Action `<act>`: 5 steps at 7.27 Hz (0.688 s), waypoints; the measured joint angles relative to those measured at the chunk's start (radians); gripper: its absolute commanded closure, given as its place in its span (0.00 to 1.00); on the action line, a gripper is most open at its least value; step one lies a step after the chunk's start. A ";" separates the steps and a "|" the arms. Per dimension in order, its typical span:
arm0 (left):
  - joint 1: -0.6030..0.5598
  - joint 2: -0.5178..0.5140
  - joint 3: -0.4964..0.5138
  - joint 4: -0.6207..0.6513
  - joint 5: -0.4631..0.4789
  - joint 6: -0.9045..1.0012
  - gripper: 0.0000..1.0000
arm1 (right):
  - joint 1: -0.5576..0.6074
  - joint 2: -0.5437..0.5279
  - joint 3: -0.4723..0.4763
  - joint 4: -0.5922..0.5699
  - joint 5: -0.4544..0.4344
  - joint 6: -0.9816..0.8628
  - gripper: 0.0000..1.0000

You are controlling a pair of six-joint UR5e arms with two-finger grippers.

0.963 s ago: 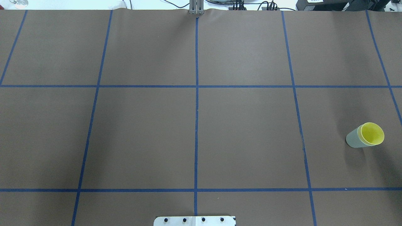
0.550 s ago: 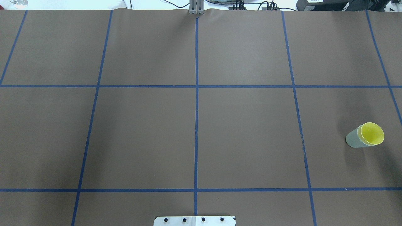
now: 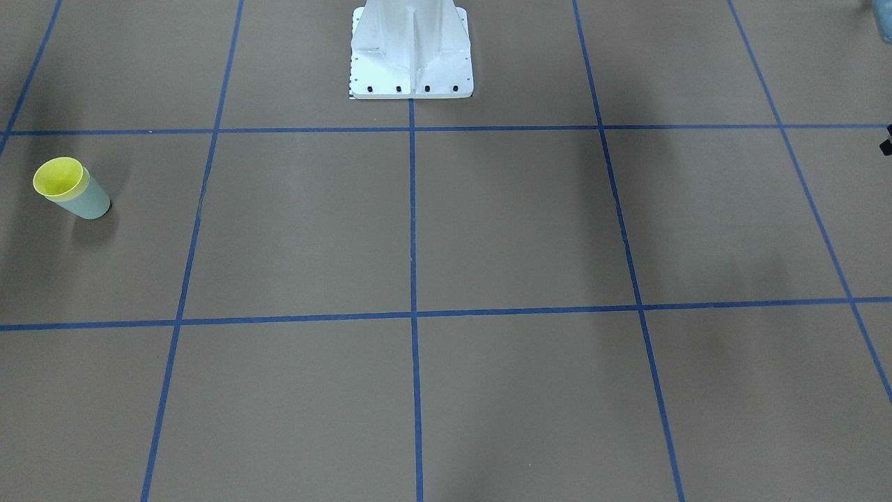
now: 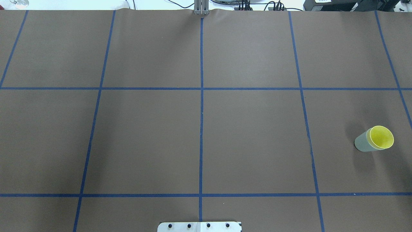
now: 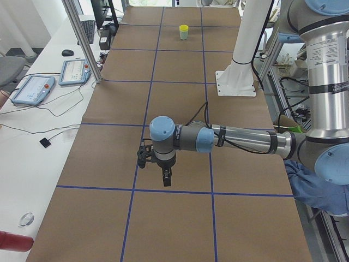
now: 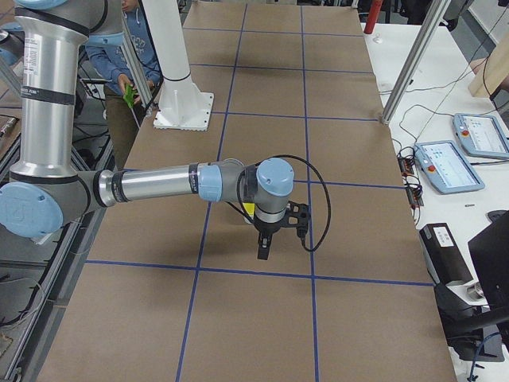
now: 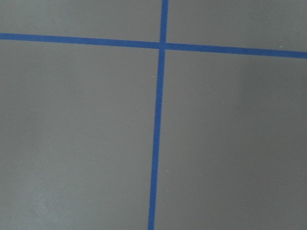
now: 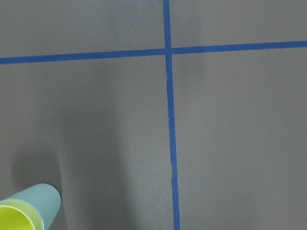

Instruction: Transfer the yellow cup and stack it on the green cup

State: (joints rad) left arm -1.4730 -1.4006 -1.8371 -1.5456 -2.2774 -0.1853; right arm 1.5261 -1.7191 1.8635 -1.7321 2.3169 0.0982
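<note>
The yellow cup (image 4: 382,138) sits nested inside the green cup (image 4: 363,142) on the brown table at the right side of the overhead view, standing upright. The pair shows at the far left of the front-facing view, yellow cup (image 3: 59,178) in green cup (image 3: 92,202), and at the bottom left of the right wrist view (image 8: 33,208). My left gripper (image 5: 166,179) hangs above the table far from the cups. My right gripper (image 6: 262,248) hangs above the table as well. Both show only in side views, so I cannot tell if they are open or shut.
The white robot base (image 3: 411,49) stands at the table's robot-side edge. Blue tape lines (image 4: 201,112) divide the brown paper into squares. A side table holds teach pendants (image 5: 32,90). A person (image 6: 127,48) stands behind the base.
</note>
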 measured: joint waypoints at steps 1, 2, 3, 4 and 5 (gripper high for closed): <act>-0.001 0.000 -0.004 -0.001 0.010 -0.001 0.00 | 0.001 -0.007 -0.001 0.002 0.001 -0.003 0.00; 0.000 -0.007 -0.002 0.001 0.007 -0.005 0.00 | 0.001 -0.013 -0.001 0.004 0.002 -0.004 0.00; 0.001 -0.021 0.005 0.007 -0.005 -0.009 0.00 | 0.002 -0.016 -0.001 0.006 0.002 -0.004 0.00; 0.001 -0.031 0.011 0.008 -0.016 -0.010 0.00 | 0.002 -0.017 -0.001 0.006 0.002 -0.005 0.00; 0.002 -0.036 0.014 0.004 -0.021 -0.009 0.00 | 0.002 -0.018 -0.001 0.006 0.002 -0.005 0.00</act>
State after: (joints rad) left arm -1.4712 -1.4362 -1.8228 -1.5412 -2.2986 -0.1948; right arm 1.5278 -1.7367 1.8623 -1.7261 2.3193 0.0936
